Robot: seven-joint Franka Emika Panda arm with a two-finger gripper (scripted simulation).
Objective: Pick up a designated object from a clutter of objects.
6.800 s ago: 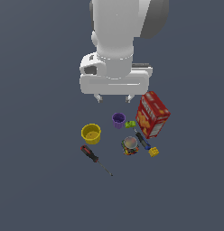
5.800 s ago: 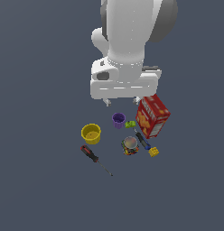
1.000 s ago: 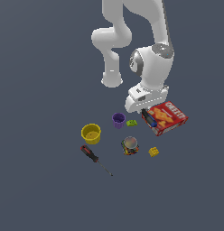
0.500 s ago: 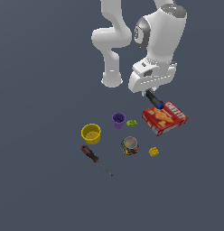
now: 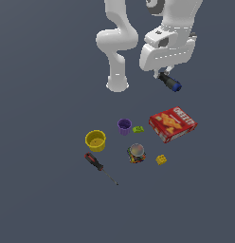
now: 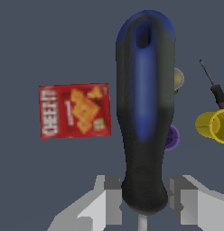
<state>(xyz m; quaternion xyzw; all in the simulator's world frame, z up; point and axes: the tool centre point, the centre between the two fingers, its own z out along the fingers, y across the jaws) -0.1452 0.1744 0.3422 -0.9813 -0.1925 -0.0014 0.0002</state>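
Note:
My gripper (image 5: 164,76) is shut on the short tool (image 5: 170,82), which has a black handle and a blue end, and holds it high above the clutter. In the wrist view the tool's handle (image 6: 143,117) fills the middle, pinched near its shaft end between my gripper's (image 6: 143,200) two fingers (image 6: 109,200). The thin shaft is almost entirely hidden. Below lie the red cracker box (image 5: 173,123), purple cup (image 5: 124,126), yellow cup (image 5: 95,140), tin can (image 5: 136,153) and the red-and-black screwdriver (image 5: 95,163).
A small green block (image 5: 138,129) sits beside the purple cup and a yellow block (image 5: 161,159) beside the can. The arm's white base (image 5: 117,84) stands behind the clutter. The wrist view shows the box (image 6: 74,110), yellow cup (image 6: 213,126) and long screwdriver (image 6: 217,92) far below.
My gripper came down beside the cracker box, closed on the short tool and has risen with it. The box, upright at first, now lies flat.

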